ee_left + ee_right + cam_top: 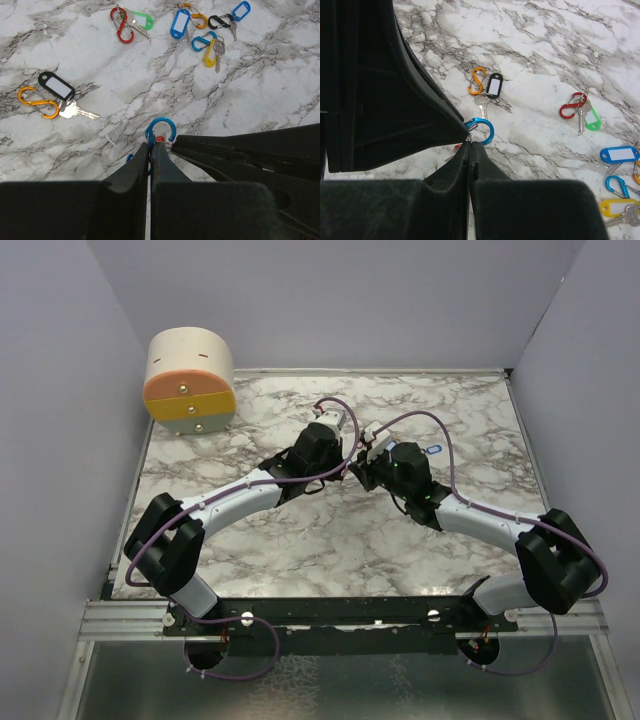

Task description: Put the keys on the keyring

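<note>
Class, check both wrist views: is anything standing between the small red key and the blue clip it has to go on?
Nothing visible does. The red key sits right against the blue clip, where the shut left gripper and right gripper meet. The other key sets lie apart on the marble table.

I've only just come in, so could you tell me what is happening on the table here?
Over the marble table, the left hand is shut on a blue clip, and the shut right hand meets it tip to tip, where a small red piece shows; who grips that is unclear. Other clips with tags and keys lie loose nearby.
</note>
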`<state>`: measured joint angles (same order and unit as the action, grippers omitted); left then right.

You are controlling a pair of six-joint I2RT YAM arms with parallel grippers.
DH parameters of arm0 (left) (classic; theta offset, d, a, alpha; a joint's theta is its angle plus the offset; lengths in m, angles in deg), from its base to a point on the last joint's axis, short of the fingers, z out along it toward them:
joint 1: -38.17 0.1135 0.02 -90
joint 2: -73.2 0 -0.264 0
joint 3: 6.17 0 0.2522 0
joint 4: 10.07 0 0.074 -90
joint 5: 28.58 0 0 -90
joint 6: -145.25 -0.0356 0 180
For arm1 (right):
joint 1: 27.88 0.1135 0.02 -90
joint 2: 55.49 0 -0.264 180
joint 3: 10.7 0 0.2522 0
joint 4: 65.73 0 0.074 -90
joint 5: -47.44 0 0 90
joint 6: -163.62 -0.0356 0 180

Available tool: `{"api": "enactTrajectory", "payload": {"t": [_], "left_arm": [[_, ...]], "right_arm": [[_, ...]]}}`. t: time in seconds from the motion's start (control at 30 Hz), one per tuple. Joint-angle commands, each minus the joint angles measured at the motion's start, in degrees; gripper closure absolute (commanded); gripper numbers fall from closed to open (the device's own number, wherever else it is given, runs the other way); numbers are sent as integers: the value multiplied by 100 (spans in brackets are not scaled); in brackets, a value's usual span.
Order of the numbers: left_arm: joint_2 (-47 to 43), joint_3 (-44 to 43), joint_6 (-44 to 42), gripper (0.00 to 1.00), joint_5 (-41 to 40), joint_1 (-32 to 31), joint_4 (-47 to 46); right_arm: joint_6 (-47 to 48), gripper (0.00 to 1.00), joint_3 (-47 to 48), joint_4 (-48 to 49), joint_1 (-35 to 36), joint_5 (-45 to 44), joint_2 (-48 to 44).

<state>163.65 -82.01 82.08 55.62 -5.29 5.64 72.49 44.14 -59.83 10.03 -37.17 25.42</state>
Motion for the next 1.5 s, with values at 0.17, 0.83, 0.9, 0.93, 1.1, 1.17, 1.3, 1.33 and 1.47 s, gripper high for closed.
{"api": "enactTrajectory", "payload": {"t": [0.17,0.83,0.9,0.93,1.1,1.17,1.3,1.33,1.47], "left_arm": [[-8,-136,-129,100,201,13,127],[-146,-77,-169,100,196,48,191],[-159,-69,-170,100,201,57,191],[-164,-65,-169,100,197,57,187],[-168,-67,-166,95,236,79,181],[-160,-75,-161,89,266,91,184],[-153,-63,-139,76,291,112,188],[-151,-66,-135,73,306,120,191],[-147,-55,-110,63,311,157,201]], "right_arm": [[69,99,27,125,49,-406,-42],[115,99,-27,169,49,-712,-35],[121,99,-34,176,50,-715,-39],[121,99,-39,174,50,-722,-46],[120,99,-60,200,50,-758,-65],[117,99,-71,205,50,-782,-75],[121,99,-86,209,50,-807,-107],[117,99,-93,213,50,-823,-117],[106,99,-104,213,50,-885,-152]]}}
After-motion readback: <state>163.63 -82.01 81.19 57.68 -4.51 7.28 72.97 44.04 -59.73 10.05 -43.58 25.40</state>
